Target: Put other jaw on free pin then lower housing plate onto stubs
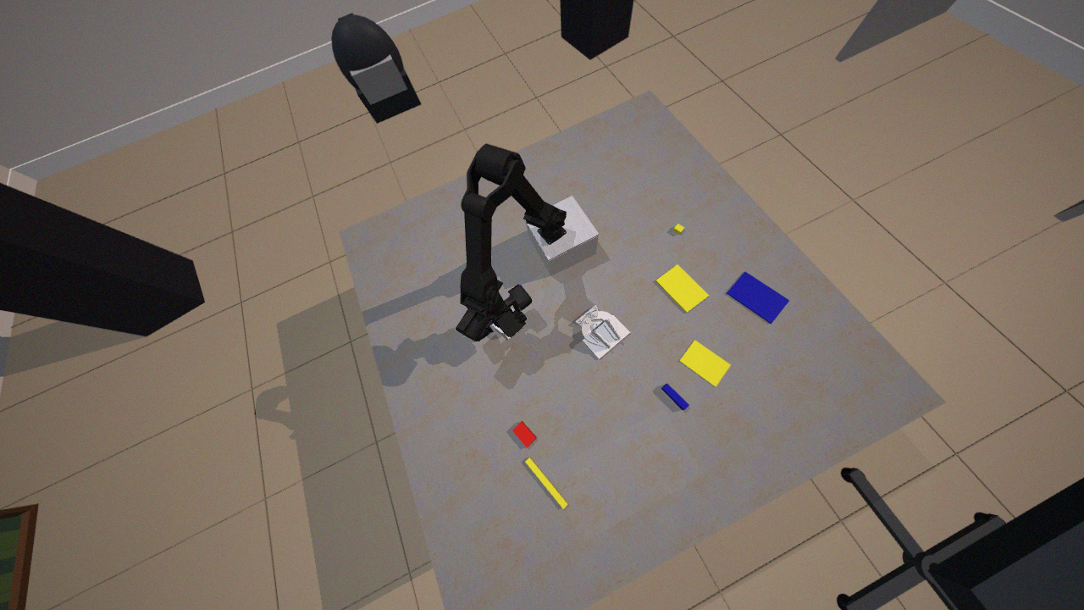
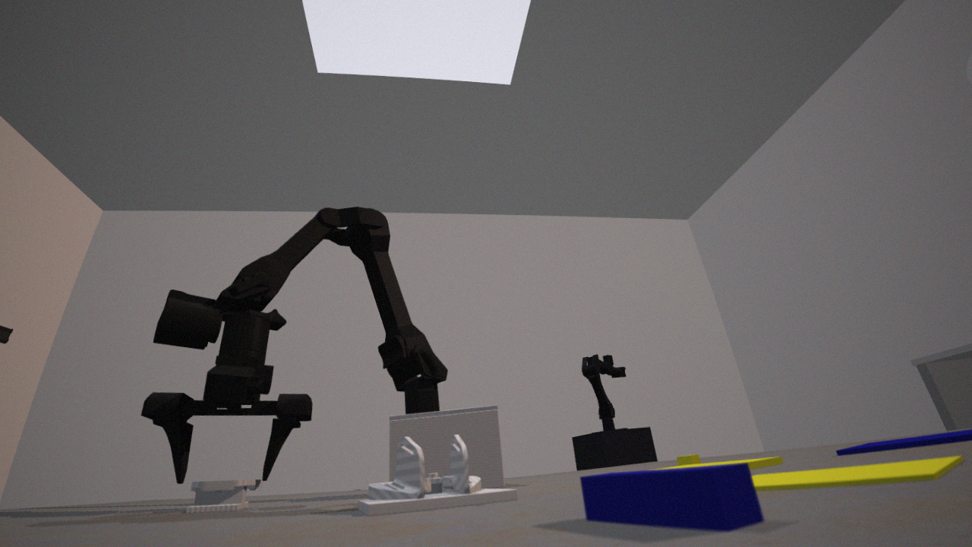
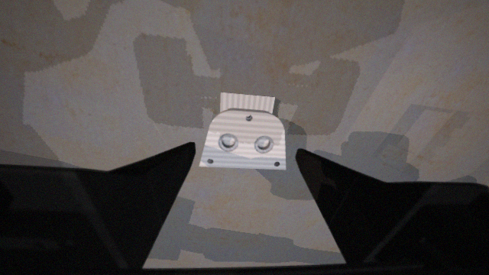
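Note:
My gripper (image 2: 222,482) (image 3: 247,150) is open and empty, pointing down low over the housing plate (image 1: 501,332) (image 2: 238,485) (image 3: 244,127). The fingertips are on either side of the plate, apart from it in the wrist view. The plate is white, rounded on one edge, with two large round holes and three small ones. It lies level on a white support with a ribbed foot (image 2: 217,507) (image 3: 247,102). The white base (image 2: 438,501) stands apart from it. Two pale jaws (image 2: 408,462) (image 2: 459,466) stand upright on the base. Their pins and tooth mesh cannot be made out.
The arm stands on a white box (image 1: 579,216) behind the base. A red block (image 1: 524,434), a yellow bar (image 1: 545,483), a blue bar (image 1: 674,396), two yellow slabs (image 1: 682,288) (image 1: 705,363), a blue slab (image 1: 758,297) and a small yellow cube (image 1: 679,228) lie around.

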Motion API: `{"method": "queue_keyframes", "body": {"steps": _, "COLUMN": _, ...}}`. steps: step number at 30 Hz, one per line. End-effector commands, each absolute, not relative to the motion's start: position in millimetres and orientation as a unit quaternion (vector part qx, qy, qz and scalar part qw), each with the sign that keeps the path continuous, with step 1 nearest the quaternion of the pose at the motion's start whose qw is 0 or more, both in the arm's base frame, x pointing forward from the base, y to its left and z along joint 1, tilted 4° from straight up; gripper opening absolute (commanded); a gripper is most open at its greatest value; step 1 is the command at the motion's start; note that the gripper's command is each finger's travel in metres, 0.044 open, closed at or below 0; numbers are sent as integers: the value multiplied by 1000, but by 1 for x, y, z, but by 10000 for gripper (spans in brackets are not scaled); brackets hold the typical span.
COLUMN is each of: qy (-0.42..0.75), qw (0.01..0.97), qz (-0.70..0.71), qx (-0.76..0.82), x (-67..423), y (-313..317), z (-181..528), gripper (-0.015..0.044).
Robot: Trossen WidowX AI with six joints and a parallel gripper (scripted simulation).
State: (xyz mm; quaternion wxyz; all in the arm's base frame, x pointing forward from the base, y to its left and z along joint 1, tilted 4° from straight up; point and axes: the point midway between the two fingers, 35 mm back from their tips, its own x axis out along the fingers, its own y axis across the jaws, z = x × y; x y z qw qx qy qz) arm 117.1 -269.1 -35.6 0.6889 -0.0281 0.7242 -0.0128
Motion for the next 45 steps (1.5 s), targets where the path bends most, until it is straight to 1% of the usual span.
{"method": "queue_keyframes", "body": {"steps": 1, "qy": 725, "qw": 688, "qz": -10, "qx": -29, "x": 116, "y": -268, "z": -43, "gripper": 440}}
{"method": "queue_keyframes", "body": {"steps": 9, "qy": 725, "qw": 688, "qz": -10, "qx": -29, "x": 115, "y": -268, "z": -55, "gripper": 440}}
{"method": "queue_keyframes", "body": {"steps": 36, "qy": 725, "qw": 688, "qz": -10, "qx": -29, "x": 115, "y": -268, "z": -55, "gripper": 440}}
{"method": "queue_keyframes", "body": {"steps": 45, "qy": 725, "qw": 688, "qz": -11, "qx": -27, "x": 115, "y": -268, "z": -55, "gripper": 380}}
